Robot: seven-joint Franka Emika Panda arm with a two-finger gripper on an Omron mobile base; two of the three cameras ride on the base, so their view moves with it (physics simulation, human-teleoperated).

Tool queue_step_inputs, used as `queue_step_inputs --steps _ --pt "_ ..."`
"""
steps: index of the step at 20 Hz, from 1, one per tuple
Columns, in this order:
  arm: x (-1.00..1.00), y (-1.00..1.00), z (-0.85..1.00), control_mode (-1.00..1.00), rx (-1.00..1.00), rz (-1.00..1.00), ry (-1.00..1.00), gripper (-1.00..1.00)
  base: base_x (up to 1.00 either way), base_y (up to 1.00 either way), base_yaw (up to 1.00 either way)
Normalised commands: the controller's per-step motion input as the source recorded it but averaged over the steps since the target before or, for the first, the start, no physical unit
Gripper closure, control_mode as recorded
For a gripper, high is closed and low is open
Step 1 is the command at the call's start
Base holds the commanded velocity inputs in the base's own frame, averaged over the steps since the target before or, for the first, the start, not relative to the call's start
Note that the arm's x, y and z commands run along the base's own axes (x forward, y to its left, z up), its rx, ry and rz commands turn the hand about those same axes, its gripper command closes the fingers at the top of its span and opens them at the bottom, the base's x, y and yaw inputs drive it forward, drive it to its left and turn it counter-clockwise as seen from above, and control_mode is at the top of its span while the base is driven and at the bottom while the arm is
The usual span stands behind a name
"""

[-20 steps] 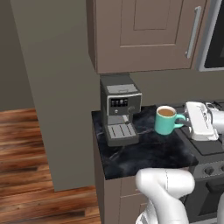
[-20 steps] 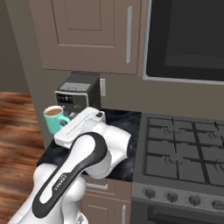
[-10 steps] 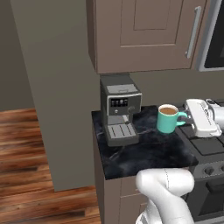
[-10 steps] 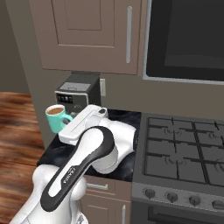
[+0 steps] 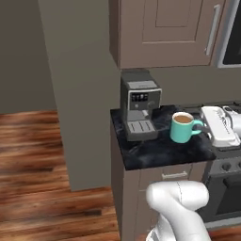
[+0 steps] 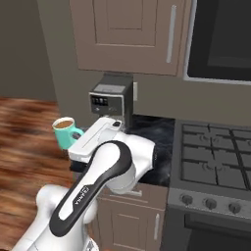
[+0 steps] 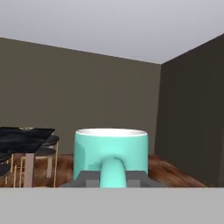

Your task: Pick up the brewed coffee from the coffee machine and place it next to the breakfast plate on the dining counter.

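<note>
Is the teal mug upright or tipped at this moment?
Upright. The mug shows a level rim with brown coffee inside, carried by its handle in the pincer, clear of the coffee machine.

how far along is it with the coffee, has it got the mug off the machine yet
Done: the mug is off the coffee machine, lifted upright beside it with coffee still inside. In hand: the gripper has its jaws shut on the mug's handle, seen close up in the hand view. Left: carrying it to the dining counter, visible far across the room, and setting it down by the breakfast plate, which I cannot make out from here.
</note>
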Motion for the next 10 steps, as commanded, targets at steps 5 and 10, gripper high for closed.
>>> queue_step_inputs --steps 5,10 --pt "0.0 0.0 0.0 1.0 0.0 0.0 0.0 1.0 -0.52 0.99 0.3" --pt "0.0 0.0 0.0 1.0 0.0 0.0 0.0 1.0 0.11 0.96 0.44"
